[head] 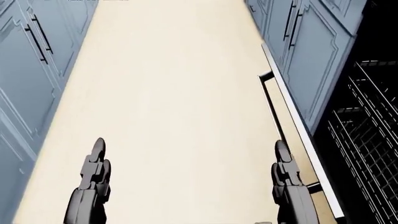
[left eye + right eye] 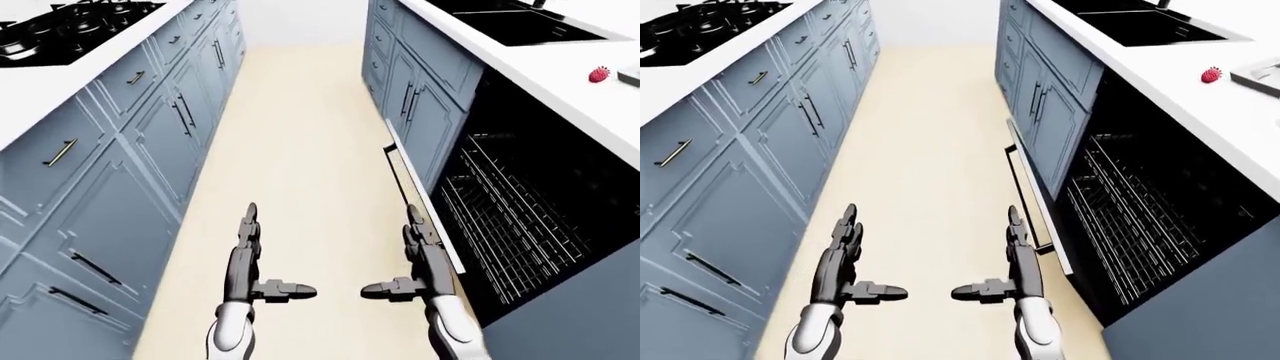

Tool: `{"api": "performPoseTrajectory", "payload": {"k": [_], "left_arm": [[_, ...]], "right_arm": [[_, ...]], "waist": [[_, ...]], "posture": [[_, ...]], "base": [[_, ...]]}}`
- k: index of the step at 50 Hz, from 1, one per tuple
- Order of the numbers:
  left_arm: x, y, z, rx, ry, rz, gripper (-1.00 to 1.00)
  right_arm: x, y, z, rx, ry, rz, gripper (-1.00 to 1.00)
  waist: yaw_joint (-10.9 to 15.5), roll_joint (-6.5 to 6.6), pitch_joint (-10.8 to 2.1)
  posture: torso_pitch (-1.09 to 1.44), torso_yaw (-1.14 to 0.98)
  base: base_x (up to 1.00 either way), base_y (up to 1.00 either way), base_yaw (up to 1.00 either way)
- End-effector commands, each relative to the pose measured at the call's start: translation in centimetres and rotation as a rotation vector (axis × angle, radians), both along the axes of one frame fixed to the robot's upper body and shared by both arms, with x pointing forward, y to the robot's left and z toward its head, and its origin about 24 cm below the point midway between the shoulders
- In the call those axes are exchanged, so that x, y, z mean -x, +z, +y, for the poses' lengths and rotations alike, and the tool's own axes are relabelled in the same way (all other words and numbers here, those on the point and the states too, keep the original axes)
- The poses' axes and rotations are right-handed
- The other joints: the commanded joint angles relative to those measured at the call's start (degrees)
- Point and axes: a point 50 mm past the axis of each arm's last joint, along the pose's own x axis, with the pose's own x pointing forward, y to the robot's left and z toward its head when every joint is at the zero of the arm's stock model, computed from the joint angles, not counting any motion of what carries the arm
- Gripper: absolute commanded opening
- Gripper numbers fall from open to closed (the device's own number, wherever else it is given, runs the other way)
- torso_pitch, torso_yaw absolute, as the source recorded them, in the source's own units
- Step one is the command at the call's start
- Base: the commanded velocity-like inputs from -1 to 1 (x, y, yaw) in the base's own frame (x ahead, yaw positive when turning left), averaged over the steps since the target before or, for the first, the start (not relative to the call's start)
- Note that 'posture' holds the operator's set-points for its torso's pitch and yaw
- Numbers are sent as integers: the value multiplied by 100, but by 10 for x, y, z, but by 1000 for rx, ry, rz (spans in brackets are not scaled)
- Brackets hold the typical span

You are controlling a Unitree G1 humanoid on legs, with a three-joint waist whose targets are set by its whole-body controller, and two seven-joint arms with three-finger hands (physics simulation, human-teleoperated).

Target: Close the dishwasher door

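Observation:
The dishwasher door (image 2: 425,196) hangs partly open, tilted out over the floor on the right of the eye views, its silver bar handle (image 1: 274,109) along the outer edge. Behind it the black cavity shows wire racks (image 2: 505,217). My right hand (image 2: 420,255) is open, fingers straight and thumb out, just left of the door's near end and not touching it. My left hand (image 2: 248,259) is open too, over bare floor, with nothing in it.
Blue-grey cabinets (image 2: 120,150) line the aisle's left side under a white counter with a black cooktop (image 2: 60,26). The right counter (image 2: 560,75) carries a black sink (image 2: 500,19) and a small red fruit (image 2: 599,73). A beige floor (image 2: 300,150) runs between.

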Motion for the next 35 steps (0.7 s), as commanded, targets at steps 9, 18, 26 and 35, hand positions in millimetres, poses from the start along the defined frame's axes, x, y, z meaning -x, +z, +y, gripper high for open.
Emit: {"api": "performPoseTrajectory", "payload": {"k": [9, 18, 26, 35], "left_arm": [[-5, 18, 2, -1, 8, -90, 100], [-5, 17, 2, 0, 9, -90, 100], [-5, 17, 2, 1, 10, -90, 100], [-4, 18, 2, 2, 9, -90, 100]], "right_arm": [[-3, 15, 3, -3, 10, -88, 100], [-3, 15, 3, -4, 10, -89, 100], [-2, 16, 2, -4, 8, -91, 100], [-2, 21, 5, -19, 23, -100, 100]], "waist": [[98, 20, -139], [33, -644, -108], [35, -315, -67], [-123, -433, -82]], "posture": [[0, 0], [0, 0], [0, 0], [0, 0]], "base": [[0, -41, 0], [0, -43, 0], [0, -31, 0], [0, 0, 0]]}}
